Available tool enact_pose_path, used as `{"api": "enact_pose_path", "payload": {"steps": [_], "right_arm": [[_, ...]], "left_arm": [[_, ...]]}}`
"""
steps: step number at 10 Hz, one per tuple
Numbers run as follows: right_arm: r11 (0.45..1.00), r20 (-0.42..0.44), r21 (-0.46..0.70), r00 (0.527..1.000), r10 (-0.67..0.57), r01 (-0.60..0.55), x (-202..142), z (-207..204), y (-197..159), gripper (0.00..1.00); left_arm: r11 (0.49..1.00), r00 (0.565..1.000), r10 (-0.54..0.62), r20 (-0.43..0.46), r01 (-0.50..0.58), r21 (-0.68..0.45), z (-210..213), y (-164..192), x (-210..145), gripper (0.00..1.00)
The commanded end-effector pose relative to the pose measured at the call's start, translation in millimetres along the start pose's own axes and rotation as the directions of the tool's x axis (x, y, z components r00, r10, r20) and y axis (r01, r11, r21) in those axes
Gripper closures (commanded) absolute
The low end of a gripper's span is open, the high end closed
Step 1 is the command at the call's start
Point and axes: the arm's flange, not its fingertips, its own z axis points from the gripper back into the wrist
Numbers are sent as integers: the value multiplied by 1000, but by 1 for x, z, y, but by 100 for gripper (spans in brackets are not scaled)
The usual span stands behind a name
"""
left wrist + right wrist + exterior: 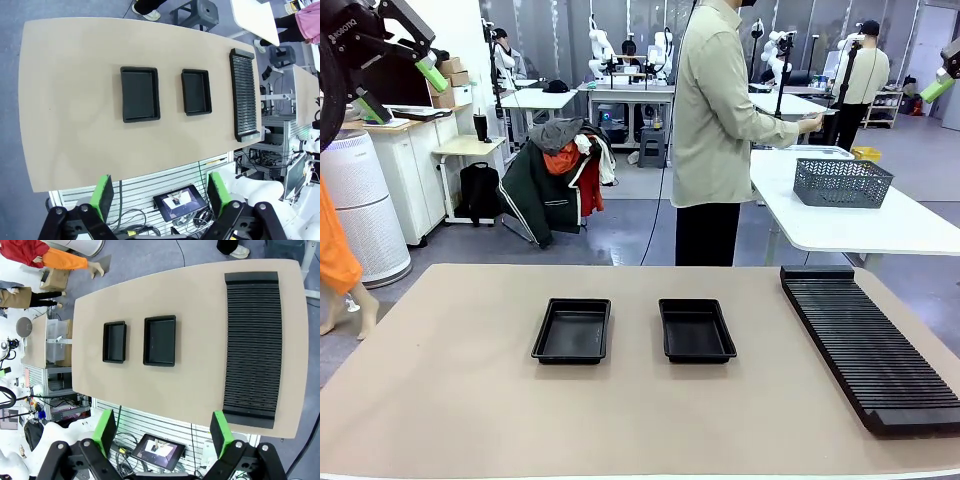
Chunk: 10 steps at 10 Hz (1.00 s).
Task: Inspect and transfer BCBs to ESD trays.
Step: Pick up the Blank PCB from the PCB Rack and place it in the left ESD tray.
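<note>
Black ESD trays sit side by side mid-table, long sides parallel, a gap betw. them, not touching: L tray (572, 332) and R tray (696, 331). Both lie flat on the beige table (450, 390), and their floors show bare black. A black ribbed rack (865, 345) lies along the table's R side, apart from the R tray. It runs from near the far edge toward the robot's side.

L gripper (161, 197) hangs high over the robot's edge of the table, well apart from both trays. Its fingers are spread wide, green pads (104, 196) facing each other, gripping nothing. In front view it shows at top L, tilted, pads apart.

R gripper (163, 432) is likewise high up near the robot's edge, fingers spread wide, nothing pinched. From its wrist cam the rack lies on the R and the trays to the L, all well below. In front view one green pad (940, 87) pokes in at the top R edge.

Person (715, 110) stands at the far side in a pale shirt and dark trousers, turned toward a white table (880, 228) behind on the R. One hand (810, 122) is out toward it. Whether that hand holds a BCB is too small to tell. A grey mesh basket (840, 182) sits on that white table.
</note>
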Motion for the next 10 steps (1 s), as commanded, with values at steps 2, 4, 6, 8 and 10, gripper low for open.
{"api": "enact_pose_path", "payload": {"steps": [2, 4, 6, 8, 10], "right_arm": [[1000, 0, 7, 1000, 4, -4, 0, 0, 0, 0], [1000, 0, 7, 1000, 4, -4, 0, 0, 0, 0], [1000, 0, 7, 1000, 4, -4, 0, 0, 0, 0], [1000, 0, 7, 1000, 4, -4, 0, 0, 0, 0], [1000, 0, 7, 1000, 4, -4, 0, 0, 0, 0]], "left_arm": [[1000, 1000, -2, 1, 2, -9, 1, 1, 0, 0], [1000, 1000, -2, 1, 2, -9, 1, 1, 0, 0], [1000, 1000, -2, 1, 2, -9, 1, 1, 0, 0], [1000, 1000, -2, 1, 2, -9, 1, 1, 0, 0], [1000, 1000, -2, 1, 2, -9, 1, 1, 0, 0]]}}
